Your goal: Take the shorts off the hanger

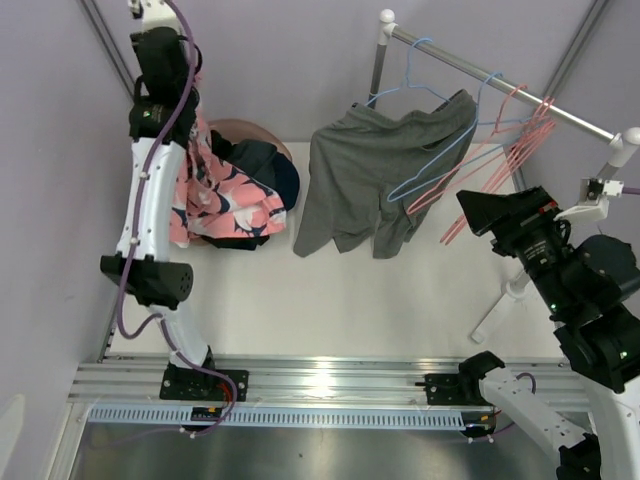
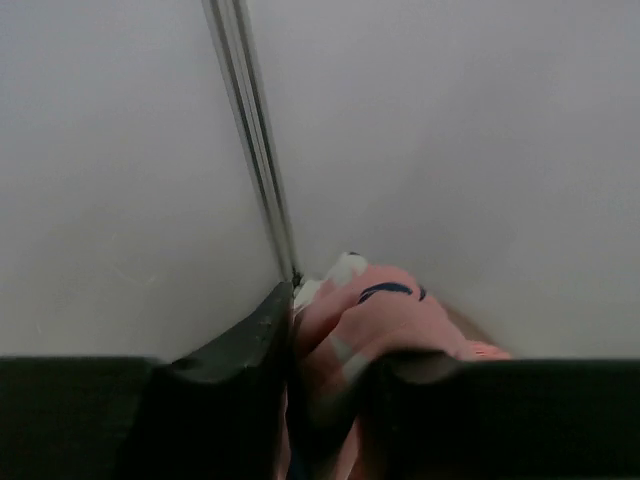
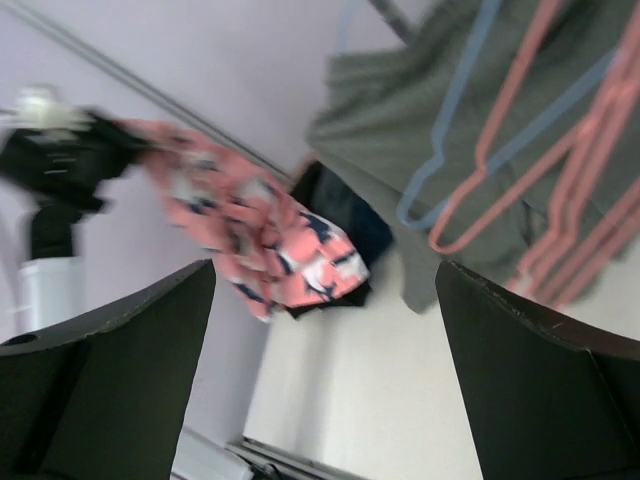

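Hanging on the rail (image 1: pixel 500 85): grey shorts (image 1: pixel 370 180), draped over a blue hanger (image 1: pixel 430 150); judged the last garment to come off.
Bearing from tool: straight ahead of the right gripper (image 3: pixel 325 270), to its left in the top view.
In between: empty pink hangers (image 1: pixel 510 150), bunched on the same rail, just beside the cloth's right edge (contact not determinable).
Long axis: waistband running roughly along the rail, legs falling toward the near side in the top view.
Nearer arm: right, clearly; left arm well apart at the far-left corner.
Right gripper state: fingers spread wide, nothing between them.
Left gripper (image 2: pixel 335 330) state: opening to release the pink shorts (image 1: pixel 225 200), cloth still between the fingers, garment hanging down onto the pile.
Pile: dark shorts (image 1: pixel 262 165) heaped at far left (navy and black not separable here), over a round brownish rim (image 1: pixel 240 128), kind not determinable.
Surface: white table (image 1: pixel 350 300), flat and plain below the grey shorts.
Room: purple walls (image 1: pixel 300 50) close behind and to the left; stand (image 1: pixel 497 305) of the rail near the right arm.
Risk, as judged: fingers snagging the pink hangers before reaching cloth; soft fabric likely to drag the blue hanger along.
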